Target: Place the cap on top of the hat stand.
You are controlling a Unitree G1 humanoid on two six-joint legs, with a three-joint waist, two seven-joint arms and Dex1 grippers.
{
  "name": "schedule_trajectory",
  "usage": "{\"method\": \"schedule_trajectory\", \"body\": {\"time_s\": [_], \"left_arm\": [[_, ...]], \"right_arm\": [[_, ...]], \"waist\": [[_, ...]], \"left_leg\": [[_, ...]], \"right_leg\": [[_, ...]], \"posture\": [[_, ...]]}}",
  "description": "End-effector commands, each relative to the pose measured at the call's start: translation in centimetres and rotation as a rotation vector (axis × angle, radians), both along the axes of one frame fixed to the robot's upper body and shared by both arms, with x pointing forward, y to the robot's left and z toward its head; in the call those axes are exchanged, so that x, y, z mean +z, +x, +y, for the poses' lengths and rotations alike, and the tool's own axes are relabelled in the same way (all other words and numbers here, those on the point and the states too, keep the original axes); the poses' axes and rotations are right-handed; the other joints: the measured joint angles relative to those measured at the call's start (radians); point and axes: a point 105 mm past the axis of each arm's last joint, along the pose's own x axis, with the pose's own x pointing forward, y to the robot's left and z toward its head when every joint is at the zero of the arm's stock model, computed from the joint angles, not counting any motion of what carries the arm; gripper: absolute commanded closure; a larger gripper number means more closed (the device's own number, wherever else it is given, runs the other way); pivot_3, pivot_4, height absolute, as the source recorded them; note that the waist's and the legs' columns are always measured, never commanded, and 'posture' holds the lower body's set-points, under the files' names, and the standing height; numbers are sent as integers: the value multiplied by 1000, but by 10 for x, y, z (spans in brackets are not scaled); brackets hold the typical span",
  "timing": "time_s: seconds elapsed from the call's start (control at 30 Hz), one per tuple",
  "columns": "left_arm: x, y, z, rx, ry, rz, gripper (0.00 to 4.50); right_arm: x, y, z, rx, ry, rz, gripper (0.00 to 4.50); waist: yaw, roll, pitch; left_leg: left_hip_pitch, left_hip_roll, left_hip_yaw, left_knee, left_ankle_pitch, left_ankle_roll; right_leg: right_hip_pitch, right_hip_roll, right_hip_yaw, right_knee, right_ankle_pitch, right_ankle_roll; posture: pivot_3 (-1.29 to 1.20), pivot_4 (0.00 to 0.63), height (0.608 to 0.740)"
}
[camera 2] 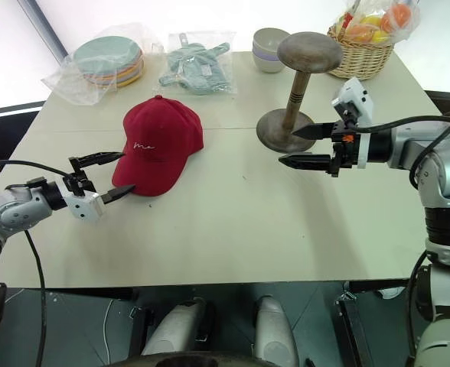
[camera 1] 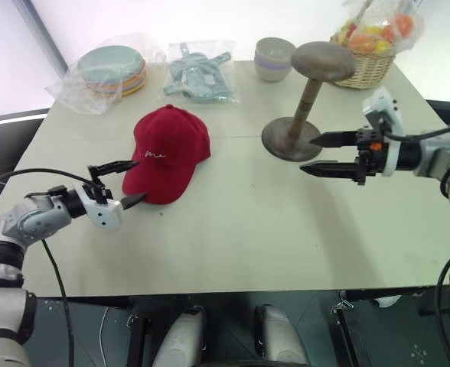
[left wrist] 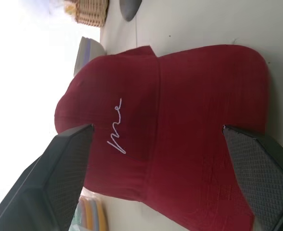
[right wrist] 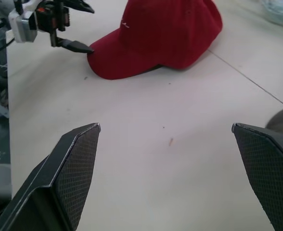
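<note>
One red fabric baseball cap with white cursive embroidery lies flat on the pale table, brim toward the left gripper, whose fingers spread wide beside it. One brown wooden hat stand rises by the right gripper, likewise parted and empty.

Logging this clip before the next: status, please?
Left gripper open at the brim of the red fabric baseball cap, not gripping. Right gripper open, empty, beside the brown wooden hat stand. Cap flat on table; stand's top bare. Nothing between them.
</note>
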Motion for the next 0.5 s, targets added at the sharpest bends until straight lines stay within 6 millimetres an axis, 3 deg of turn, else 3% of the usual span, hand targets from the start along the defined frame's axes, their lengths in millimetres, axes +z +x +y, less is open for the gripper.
{"method": "schedule_trajectory", "body": {"time_s": [0.03,0.27,0.5], "left_arm": [[7,-8,12,-10,51,0,34],[12,-15,17,-32,86,12,34],[-5,-5,1,-49,90,51,34]], "right_arm": [[13,-4,-5,-13,2,-66,0],[8,0,-6,-33,18,-71,0],[8,3,0,-31,29,-78,0]], "waist": [[-3,0,0],[1,0,0],[1,0,0]], "left_leg": [[0,0,0,0,0,0],[0,0,0,0,0,0],[0,0,0,0,0,0]], "right_leg": [[0,0,0,0,0,0],[0,0,0,0,0,0],[0,0,0,0,0,0]], "posture": [[0,150,740],[0,150,740],[0,150,740]]}}
